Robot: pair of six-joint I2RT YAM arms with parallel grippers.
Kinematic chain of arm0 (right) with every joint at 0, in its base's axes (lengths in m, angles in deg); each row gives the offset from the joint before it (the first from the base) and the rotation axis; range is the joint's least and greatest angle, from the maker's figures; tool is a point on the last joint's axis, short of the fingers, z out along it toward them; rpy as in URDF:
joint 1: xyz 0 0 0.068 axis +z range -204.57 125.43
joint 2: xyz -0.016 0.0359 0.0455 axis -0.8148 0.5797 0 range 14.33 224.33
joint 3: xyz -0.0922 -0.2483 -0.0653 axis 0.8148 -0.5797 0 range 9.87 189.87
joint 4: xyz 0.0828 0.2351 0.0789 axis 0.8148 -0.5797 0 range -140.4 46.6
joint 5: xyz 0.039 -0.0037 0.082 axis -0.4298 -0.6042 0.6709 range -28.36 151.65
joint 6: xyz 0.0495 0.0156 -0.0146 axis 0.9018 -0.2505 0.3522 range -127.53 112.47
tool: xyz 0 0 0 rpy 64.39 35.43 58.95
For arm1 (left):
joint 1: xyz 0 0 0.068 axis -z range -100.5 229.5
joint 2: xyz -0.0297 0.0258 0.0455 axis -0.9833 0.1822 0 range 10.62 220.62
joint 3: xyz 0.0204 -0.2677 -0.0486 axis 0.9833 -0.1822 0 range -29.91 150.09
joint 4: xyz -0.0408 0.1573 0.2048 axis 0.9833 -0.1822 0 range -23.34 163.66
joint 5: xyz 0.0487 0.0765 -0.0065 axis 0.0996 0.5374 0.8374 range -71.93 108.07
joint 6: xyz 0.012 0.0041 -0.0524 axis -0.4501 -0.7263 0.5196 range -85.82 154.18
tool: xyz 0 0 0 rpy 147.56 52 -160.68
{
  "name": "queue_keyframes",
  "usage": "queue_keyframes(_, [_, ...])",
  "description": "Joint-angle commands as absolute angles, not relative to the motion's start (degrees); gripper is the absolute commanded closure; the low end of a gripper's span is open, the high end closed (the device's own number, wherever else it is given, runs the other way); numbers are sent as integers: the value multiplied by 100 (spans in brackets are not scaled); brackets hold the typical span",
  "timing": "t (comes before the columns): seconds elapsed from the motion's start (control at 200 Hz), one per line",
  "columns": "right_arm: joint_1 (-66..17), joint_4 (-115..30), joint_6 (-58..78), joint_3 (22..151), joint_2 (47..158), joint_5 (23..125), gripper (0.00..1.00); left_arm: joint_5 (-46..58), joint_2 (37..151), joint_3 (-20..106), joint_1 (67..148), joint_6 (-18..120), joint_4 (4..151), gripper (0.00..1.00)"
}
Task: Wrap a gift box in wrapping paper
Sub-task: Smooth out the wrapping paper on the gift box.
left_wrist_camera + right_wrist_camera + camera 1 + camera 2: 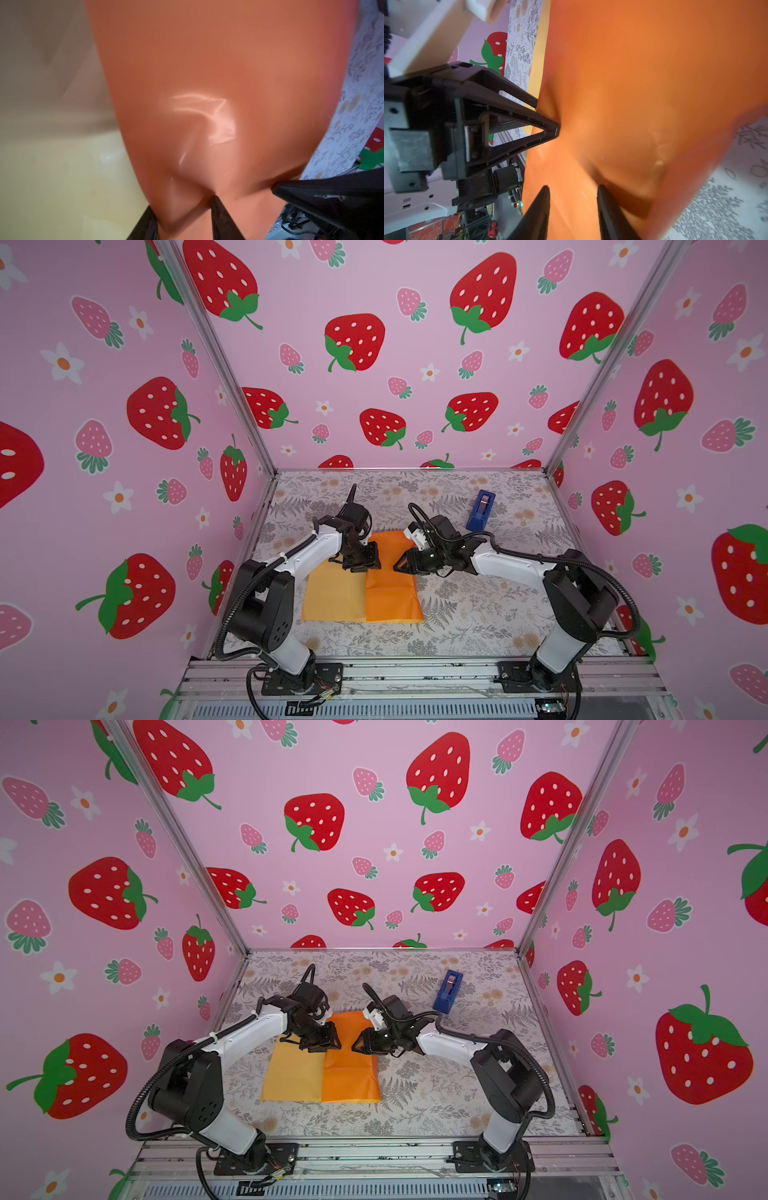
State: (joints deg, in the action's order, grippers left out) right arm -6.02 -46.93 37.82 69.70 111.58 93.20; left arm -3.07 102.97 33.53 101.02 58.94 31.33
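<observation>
bright even light in both top views, edges bowed; wrist views blurred, white glare on wrapping paper (207,116)

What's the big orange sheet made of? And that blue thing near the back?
The wrapping paper looks like thin paper: it creases and folds. One side is shiny bright orange with glare, the other dull yellow. The tape dispenser is probably hard plastic: solid blue, smooth, with stiff edges.
</observation>
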Motion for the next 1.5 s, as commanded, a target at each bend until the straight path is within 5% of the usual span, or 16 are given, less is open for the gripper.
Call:
queue_keyframes(0.0, [-828, -4961, 3818, 6961, 10610, 8820, 57, -640, 10500, 3160, 10105, 5880, 3307, 63])
queue_keyframes(0.185, [-1386, -5019, 3796, 6404, 10230, 8473, 49, -1132, 10654, 3108, 10121, 5872, 3545, 67])
queue_keyframes(0.485, [-1830, -4457, 3868, 5906, 10345, 9014, 33, -1418, 10772, 3082, 10269, 6060, 3809, 68])
queue_keyframes(0.745, [-1959, -3601, 3848, 5959, 10798, 9642, 29, -1505, 10879, 3106, 10506, 6333, 4067, 68])
queue_keyframes(0.975, [-2199, -4469, 3235, 6478, 11038, 8907, 32, -1416, 10993, 3151, 10587, 6407, 4128, 69])
queue_keyframes(1.266, [-2319, -5468, 2685, 7014, 11364, 7799, 66, -1226, 11167, 3373, 10589, 6131, 3883, 68])
queue_keyframes(1.351, [-2314, -5908, 2574, 7176, 11243, 7384, 66, -1226, 11187, 3475, 10588, 6074, 3838, 68])
queue_keyframes(1.496, [-2319, -5950, 2751, 6866, 10618, 7535, 51, -1280, 11203, 3643, 10587, 5992, 3770, 67])
